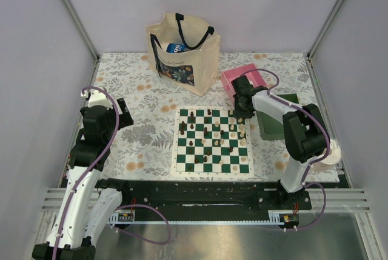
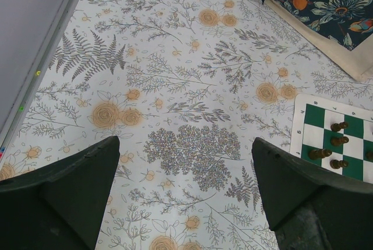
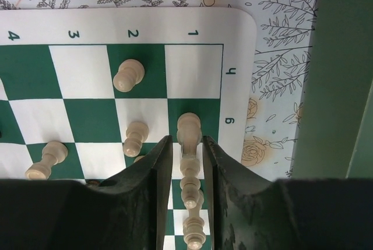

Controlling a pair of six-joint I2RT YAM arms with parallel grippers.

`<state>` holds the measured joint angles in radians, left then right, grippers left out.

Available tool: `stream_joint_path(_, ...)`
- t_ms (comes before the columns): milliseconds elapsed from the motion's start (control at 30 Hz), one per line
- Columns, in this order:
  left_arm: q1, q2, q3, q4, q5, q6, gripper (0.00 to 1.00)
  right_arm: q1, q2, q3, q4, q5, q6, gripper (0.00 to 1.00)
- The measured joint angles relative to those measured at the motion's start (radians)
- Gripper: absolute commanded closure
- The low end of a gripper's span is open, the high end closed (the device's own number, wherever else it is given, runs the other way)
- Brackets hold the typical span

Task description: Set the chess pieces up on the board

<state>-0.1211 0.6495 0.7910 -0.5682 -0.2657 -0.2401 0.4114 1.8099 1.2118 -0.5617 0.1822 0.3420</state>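
Board (image 1: 182, 170): mid-table, toward the near edge; chess pieces (image 1: 206, 145) scattered across it.
Left gripper (image 2: 185, 142): jaws wide apart, empty, beside the board's left edge.
Right gripper (image 3: 186, 140): near the board's far right corner, narrowly straddling a cream piece (image 3: 189, 125); clamped or loose, cannot tell.
Care: rise straight, sparing neighbours.

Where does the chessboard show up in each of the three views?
Top external: the board lies flat, right of centre, near the front edge.
Left wrist: only one corner of the board shows, at the right edge.
Right wrist: the board fills the left and middle.
Shared landmark: the floral table cover bordering the board in every view.
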Motion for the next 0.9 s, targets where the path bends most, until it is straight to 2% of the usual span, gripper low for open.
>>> stream_joint_path(433, 0.001, 0.000, 0.000, 0.000, 0.000, 0.000, 0.01, 0.000, -0.016, 0.045, -0.019, -0.011, -0.021, 0.50)
stream_joint_path(633, 0.001, 0.000, 0.000, 0.000, 0.000, 0.000, 0.01, 0.000, -0.123, 0.069, -0.014, -0.050, -0.030, 0.49)
stream_joint_path(733, 0.003, 0.000, 0.000, 0.000, 0.000, 0.000, 0.01, 0.011, -0.201, 0.030, 0.016, -0.091, -0.014, 0.49)
stream_joint_path(900, 0.003, 0.000, 0.000, 0.000, 0.000, 0.000, 0.01, 0.126, -0.288, -0.070, 0.032, -0.106, 0.021, 0.50)
